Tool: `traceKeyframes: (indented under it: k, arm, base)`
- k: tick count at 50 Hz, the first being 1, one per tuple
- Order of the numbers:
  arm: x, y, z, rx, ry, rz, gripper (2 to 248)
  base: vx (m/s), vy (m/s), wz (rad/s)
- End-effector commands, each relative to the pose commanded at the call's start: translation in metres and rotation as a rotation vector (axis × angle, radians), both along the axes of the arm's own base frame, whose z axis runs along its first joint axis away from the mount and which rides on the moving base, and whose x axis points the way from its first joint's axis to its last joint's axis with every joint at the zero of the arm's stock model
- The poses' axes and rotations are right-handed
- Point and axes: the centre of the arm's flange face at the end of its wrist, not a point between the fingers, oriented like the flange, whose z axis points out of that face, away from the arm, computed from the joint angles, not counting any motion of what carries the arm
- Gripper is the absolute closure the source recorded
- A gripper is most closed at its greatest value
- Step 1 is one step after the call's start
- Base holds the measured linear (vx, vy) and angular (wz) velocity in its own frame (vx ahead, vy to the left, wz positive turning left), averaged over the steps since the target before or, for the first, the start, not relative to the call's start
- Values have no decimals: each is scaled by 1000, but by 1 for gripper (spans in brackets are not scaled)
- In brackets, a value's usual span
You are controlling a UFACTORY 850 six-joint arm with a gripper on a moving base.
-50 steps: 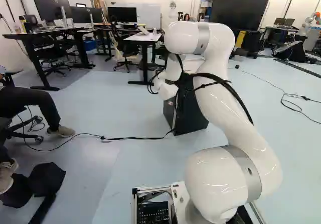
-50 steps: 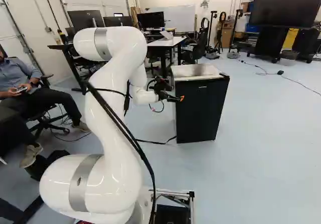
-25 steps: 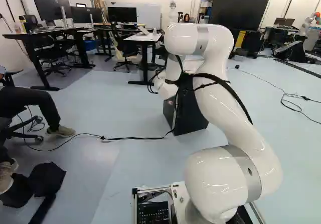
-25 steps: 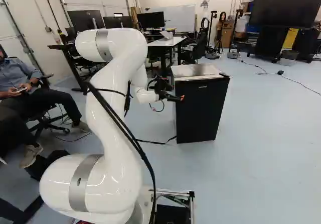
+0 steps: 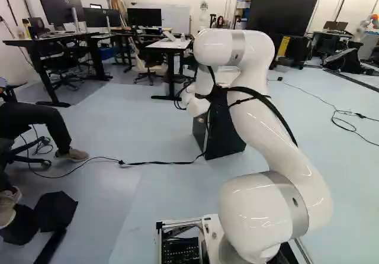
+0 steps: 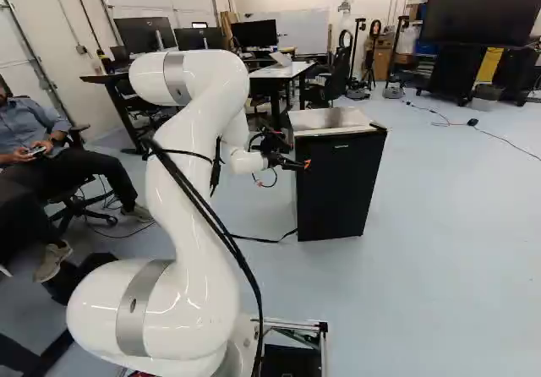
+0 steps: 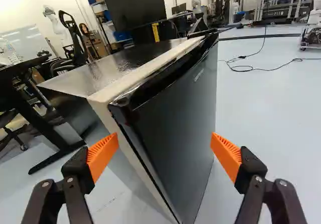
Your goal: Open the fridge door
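Near the left front edge of the fridge (image 6: 335,120), gripper (image 7: 165,142) is released, fingers spread wide, probably to straddle the closed door (image 7: 186,116) at its edge and pry. Fridge stands on floor (image 6: 456,250), right of arm (image 6: 204,263).

The white arm (image 6: 221,85) reaches toward the black fridge (image 6: 325,122), which stands with its door (image 6: 340,191) closed.

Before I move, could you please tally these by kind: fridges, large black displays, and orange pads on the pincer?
Fridge: 1
Large black display: 1
Orange pads on the pincer: 2
Total: 4
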Motion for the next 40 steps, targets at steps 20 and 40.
traceKeyframes:
  k: [20, 40]
  arm:
    - [0, 0, 0, 0, 0, 0, 3]
    - [0, 0, 0, 0, -1, 0, 3]
  base:
    - [0, 0, 0]
    - [0, 0, 0]
